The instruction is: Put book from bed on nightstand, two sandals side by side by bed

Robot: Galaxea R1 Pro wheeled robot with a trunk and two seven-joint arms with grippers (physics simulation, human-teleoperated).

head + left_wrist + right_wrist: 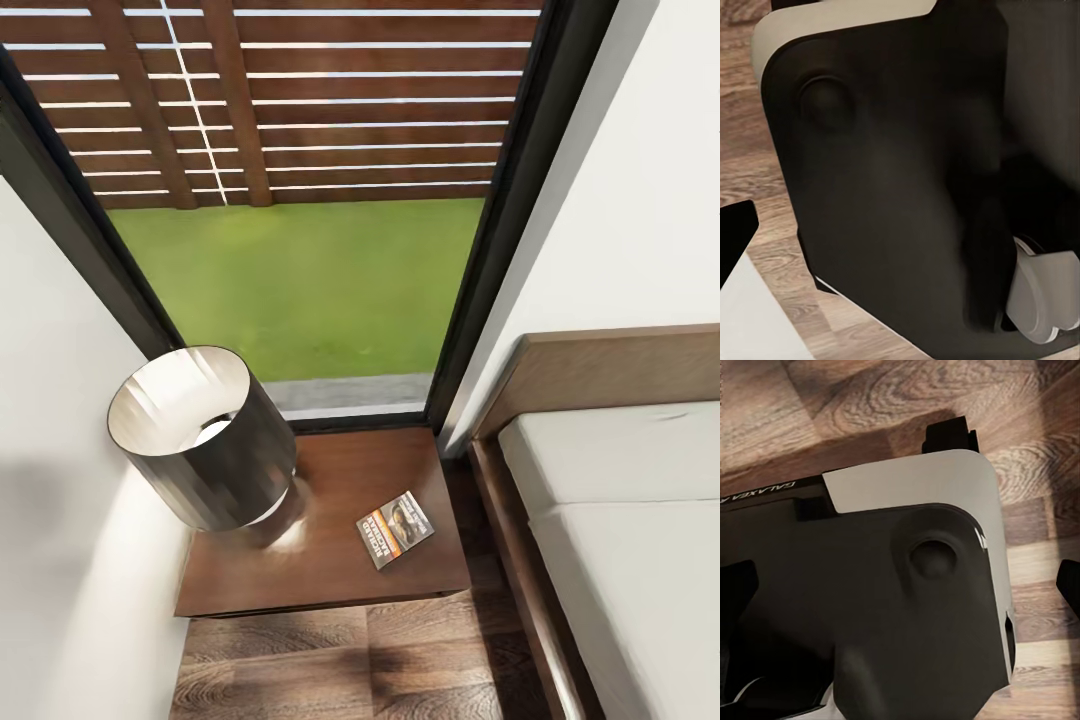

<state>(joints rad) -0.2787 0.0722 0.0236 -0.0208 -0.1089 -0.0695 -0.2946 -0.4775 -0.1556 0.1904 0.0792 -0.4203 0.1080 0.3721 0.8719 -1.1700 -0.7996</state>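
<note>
The book [395, 529] lies flat on the nightstand [330, 580], beside the lamp [205, 440] and just off the bed [620, 520], well clear of either set of jaws. That half of the task looks done. The sandals will likely handle as light, thin and floppy; a pinch across the sole's edge near the middle should hold one level. Both wrist views look down along the robot's dark base [870, 622] to the plank floor [870, 405], so I cannot tell whether either gripper's jaws stand apart or together.
</note>
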